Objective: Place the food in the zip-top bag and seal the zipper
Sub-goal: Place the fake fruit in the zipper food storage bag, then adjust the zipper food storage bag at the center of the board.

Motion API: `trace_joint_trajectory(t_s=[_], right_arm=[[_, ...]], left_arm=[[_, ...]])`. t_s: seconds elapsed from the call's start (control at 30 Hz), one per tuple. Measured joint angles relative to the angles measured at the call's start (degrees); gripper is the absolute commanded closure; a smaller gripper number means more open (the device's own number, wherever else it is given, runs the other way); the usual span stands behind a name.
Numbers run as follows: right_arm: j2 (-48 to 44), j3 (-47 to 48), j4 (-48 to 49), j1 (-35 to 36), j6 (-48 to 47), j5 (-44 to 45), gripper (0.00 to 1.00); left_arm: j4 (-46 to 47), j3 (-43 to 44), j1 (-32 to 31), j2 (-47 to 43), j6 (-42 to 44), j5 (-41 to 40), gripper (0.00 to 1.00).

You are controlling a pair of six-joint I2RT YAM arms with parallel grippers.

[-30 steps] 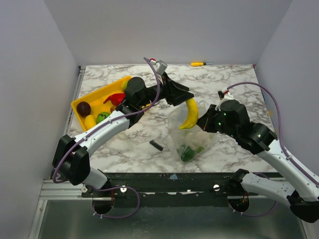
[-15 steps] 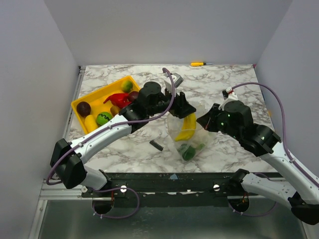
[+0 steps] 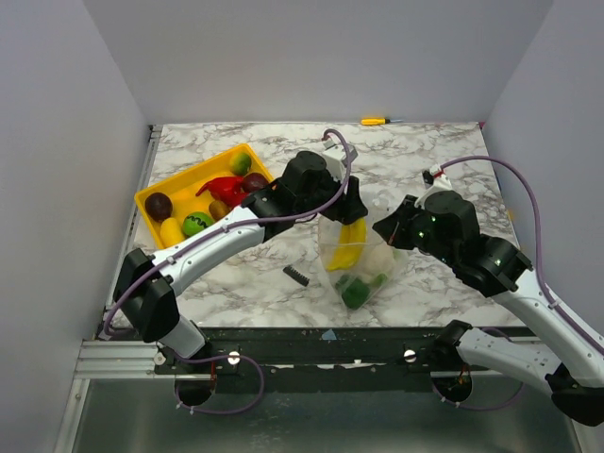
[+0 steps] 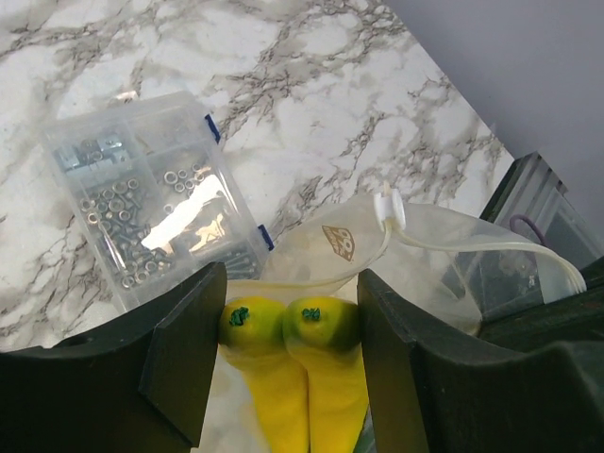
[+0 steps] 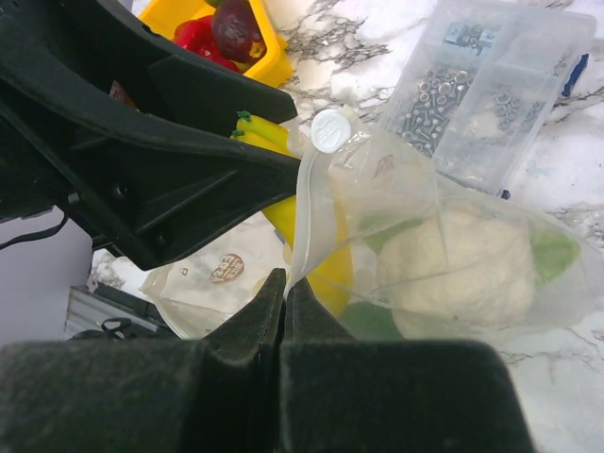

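One zip-top bag (image 5: 396, 170), two grippers. One cauliflower (image 5: 453, 264) lies in the bag just ahead of the right gripper (image 5: 285, 288), whose closed jaws pinch the bag's rim. The left gripper (image 4: 293, 321), jaws half apart, clamps two bananas (image 3: 351, 243) between its fingers. A second ago the bananas hung above the bag; now they are lowered into the bag's mouth.

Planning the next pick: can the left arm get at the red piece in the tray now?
Probably not yet: the left gripper is full, holding the bananas in the mouth of the zip-top bag. Otherwise the red piece lies uncovered in the yellow tray.
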Motion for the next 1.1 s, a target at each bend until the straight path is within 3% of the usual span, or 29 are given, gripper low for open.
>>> trace_joint_trajectory(t_s=[0.23,0.43,0.7,0.87,0.97,1.0,1.03,1.1], right_arm=[[0.39,0.0,-0.9,0.02,0.04,1.2,1.0],[0.39,0.0,-1.62,0.02,0.37,1.86,1.0],[0.37,0.0,-2.38,0.0,0.31,2.56,1.0],[0.07,0.0,-3.21,0.0,0.26,3.02,1.0],[-0.37,0.0,-3.74,0.0,0.2,3.45,1.0],[-0.46,0.0,-3.93,0.0,0.13,3.63,1.0],[-0.55,0.0,-4.11,0.02,0.09,3.8,1.0],[-0.61,0.0,-4.31,0.0,0.09,4.07,1.0]], left_arm=[[-4.63,2.91,0.02,0.5,-0.66,-0.55,0.09],[-9.6,5.73,0.02,-1.2,0.13,-0.57,0.04],[-15.32,4.87,1.25,-4.66,2.47,-3.63,0.2],[-17.53,3.1,1.7,-1.64,2.32,-3.74,0.52],[-19.17,3.06,1.68,1.49,2.01,-3.69,0.88],[-19.1,2.75,1.68,1.9,1.77,-3.56,0.95],[-18.99,1.99,1.68,2.03,1.4,-3.15,1.0],[-18.62,0.81,1.7,1.62,0.87,-2.05,1.0]])
